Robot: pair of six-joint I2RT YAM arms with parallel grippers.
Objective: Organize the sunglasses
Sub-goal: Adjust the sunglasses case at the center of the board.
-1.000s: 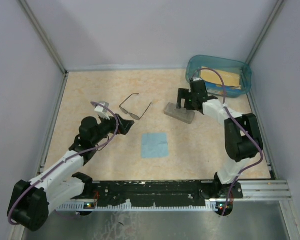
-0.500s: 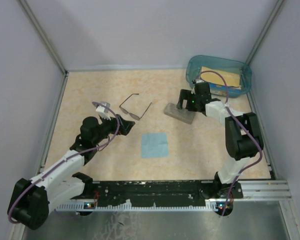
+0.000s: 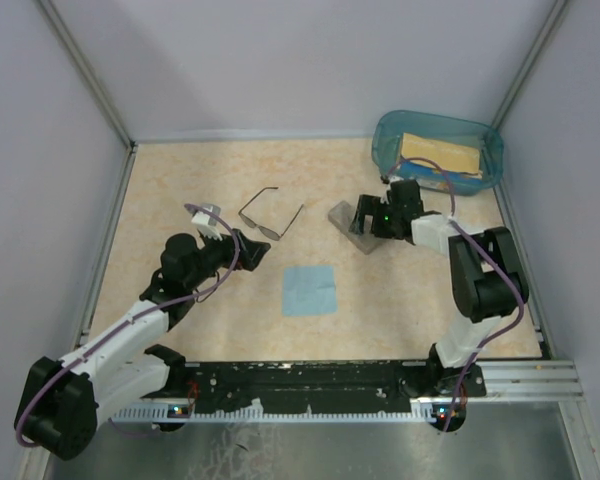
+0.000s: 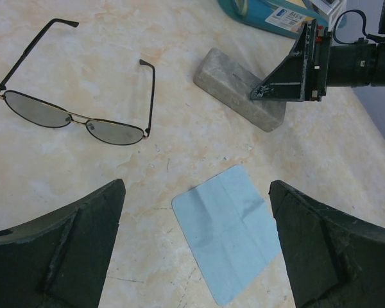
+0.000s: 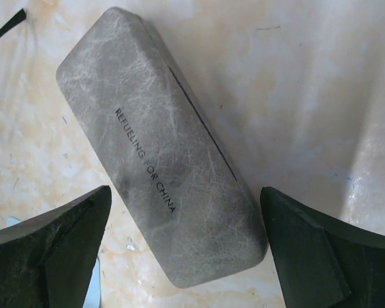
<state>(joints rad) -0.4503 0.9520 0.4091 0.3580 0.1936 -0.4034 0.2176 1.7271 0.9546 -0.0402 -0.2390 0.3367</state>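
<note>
The sunglasses (image 4: 35,109) lie unfolded just left of the grey case (image 5: 160,179). They look light, thin and easily bent, so best pinched at the bridge. The left gripper (image 4: 196,192) gapes wide, and the right gripper (image 5: 185,192) spreads above the case.

Desk (image 3: 180,180): beige, marbled, walled on three sides.
Sunglasses (image 3: 261,226): thin dark wire frame, left of centre, temples unfolded and pointing far-right.
Left tool (image 3: 250,250): well above the desk, just near-left of the sunglasses, apart from them.
Cloth (image 3: 310,290): light blue square, flat, near of centre.
Case (image 3: 345,218): grey, rectangular, right of the sunglasses; its right end hidden under the right tool (image 3: 363,218).
Bin (image 3: 385,135): translucent teal, far-right corner, holding a flat yellowish item (image 3: 440,153).
</note>
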